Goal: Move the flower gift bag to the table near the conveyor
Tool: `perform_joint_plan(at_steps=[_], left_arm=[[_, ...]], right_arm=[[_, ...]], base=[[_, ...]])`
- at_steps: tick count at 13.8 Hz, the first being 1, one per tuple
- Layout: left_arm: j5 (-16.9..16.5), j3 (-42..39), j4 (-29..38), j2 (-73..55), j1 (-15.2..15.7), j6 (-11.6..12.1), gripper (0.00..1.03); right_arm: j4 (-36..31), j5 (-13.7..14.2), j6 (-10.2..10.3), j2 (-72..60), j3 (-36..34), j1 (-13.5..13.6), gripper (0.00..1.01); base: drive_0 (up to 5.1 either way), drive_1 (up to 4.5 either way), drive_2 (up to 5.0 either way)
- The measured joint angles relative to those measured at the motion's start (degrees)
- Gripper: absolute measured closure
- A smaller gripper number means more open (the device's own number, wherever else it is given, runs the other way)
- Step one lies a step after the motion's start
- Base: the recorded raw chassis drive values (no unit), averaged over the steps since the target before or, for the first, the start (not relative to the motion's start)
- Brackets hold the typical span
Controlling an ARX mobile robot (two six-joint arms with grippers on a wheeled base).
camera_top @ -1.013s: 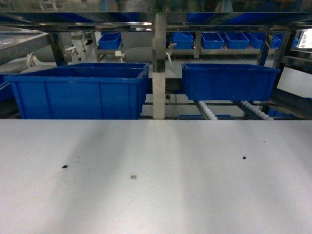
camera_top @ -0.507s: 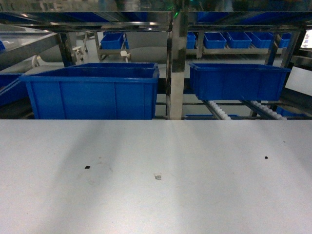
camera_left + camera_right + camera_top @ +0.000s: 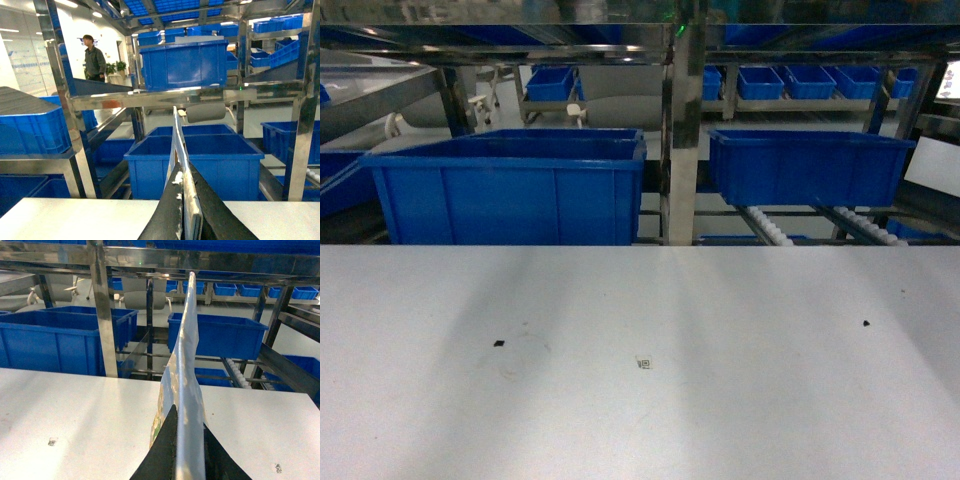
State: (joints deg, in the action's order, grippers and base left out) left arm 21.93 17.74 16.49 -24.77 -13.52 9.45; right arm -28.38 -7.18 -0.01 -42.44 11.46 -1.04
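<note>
Between the black fingers of my right gripper (image 3: 187, 452) I have a thin edge of the gift bag (image 3: 184, 375) pinched; it stands up as a shiny, narrow sheet with a bit of printed colour low on its left face. From that wrist camera the bag hangs above the white table (image 3: 80, 410), which carries a small square marker (image 3: 51, 442) and a dark speck near the right edge. My left gripper (image 3: 186, 212) is likewise clamped on a pale, flat edge of the bag, rising straight up between its two dark fingers. On the head camera I see neither gripper nor the bag, only the tabletop with its specks and marker. Beyond the table's far edge stands the conveyor (image 3: 681, 120), a steel frame with white rollers (image 3: 768, 229) low on the right. Two big blue bins (image 3: 510, 190) sit on it, more small ones behind. From the left wrist camera, a person (image 3: 93, 57) stands far off.
</note>
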Motion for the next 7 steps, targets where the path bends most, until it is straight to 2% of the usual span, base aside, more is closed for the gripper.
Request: perform_joint_plan(at_steps=[2,4,6,7], left_arm=[[0.04,0.00,-0.02,0.00,0.00,0.00,1.01],[0.04,0.00,0.00,0.00,0.00,0.00,1.01],[0.04,0.00,-0.02,0.02,0.00,0.00,1.01],[0.02,0.00,-0.04,0.00,0.00,0.00,1.01]], right_arm=[[-10.43,-2.62,0.48,-12.61,1.62,-1.70,0.99],[-17.18,-4.00,1.57,-26.23,6.75,-3.08,0.99],[-20.94,-5.92,3.19,-40.79,13.81,-4.76,0.99],[-19.76,-7.17,4.39,-46.66,17.49,-5.46,0.99]], base=[[0.0,0.00,0.0],[0.0,0.00,0.0],[0.0,0.00,0.0],[0.0,0.00,0.0]])
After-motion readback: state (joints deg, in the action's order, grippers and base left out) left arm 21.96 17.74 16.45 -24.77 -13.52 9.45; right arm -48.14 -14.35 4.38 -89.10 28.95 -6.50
